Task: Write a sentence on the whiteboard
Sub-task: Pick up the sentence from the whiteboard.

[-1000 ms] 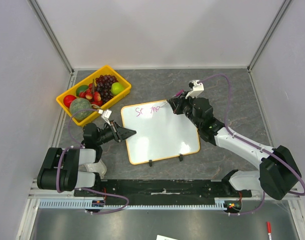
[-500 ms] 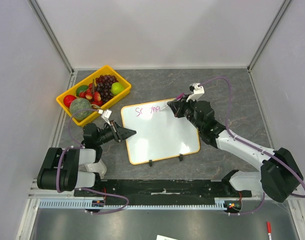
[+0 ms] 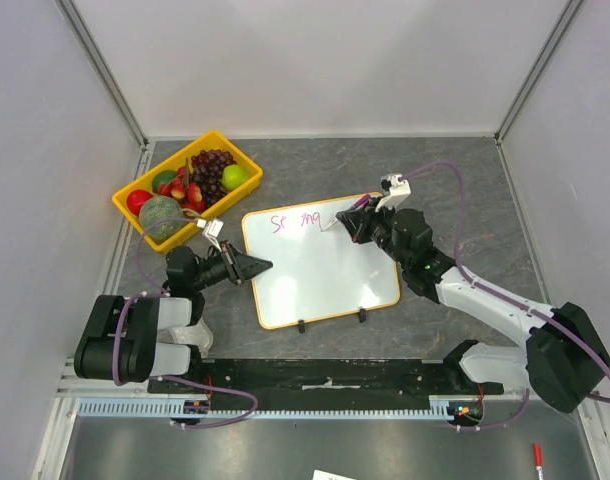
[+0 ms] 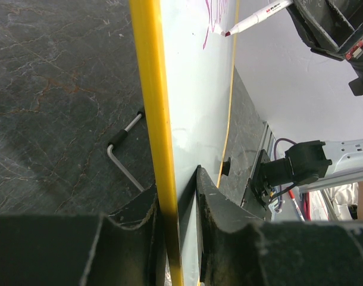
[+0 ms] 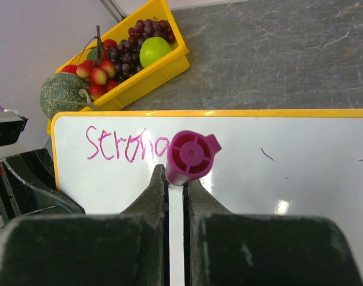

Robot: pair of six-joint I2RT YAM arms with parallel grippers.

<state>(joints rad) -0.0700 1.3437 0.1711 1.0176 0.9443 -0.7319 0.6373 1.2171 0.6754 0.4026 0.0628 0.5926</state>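
From the top external view, the whiteboard (image 3: 325, 275) lies in the middle of the table, its two clip feet on the near edge. A yellow fruit tray (image 3: 239, 150) sits beyond the whiteboard's far-left corner. The left gripper (image 3: 257, 266) meets the whiteboard's left edge. The right gripper (image 3: 353, 222) hangs over its far-right part with a marker (image 3: 337, 217) slanting down toward the surface. The sentence (image 3: 296, 220) is only begun, along the far edge.

In the left wrist view, the two fingers (image 4: 141, 211) are clamped on the whiteboard's yellow frame, one on each face. A bent wire leg shows beneath the whiteboard, so it may be propped slightly rather than flat, though this angle does not settle it. The marker's tip is at the surface just past the last stroke.

In the right wrist view, the jaws are closed tight on the marker's white barrel, with its magenta end cap facing the camera. "Stron" reads clearly on the whiteboard, with the final "g" still being written.

The whiteboard looks thin, stiff and light, with a slick face. It would likely skate under pen pressure, so pinching the frame at an edge away from the writing area seems the sound hold. The marker is slim and smooth, so a firm mid-barrel grip suits it.
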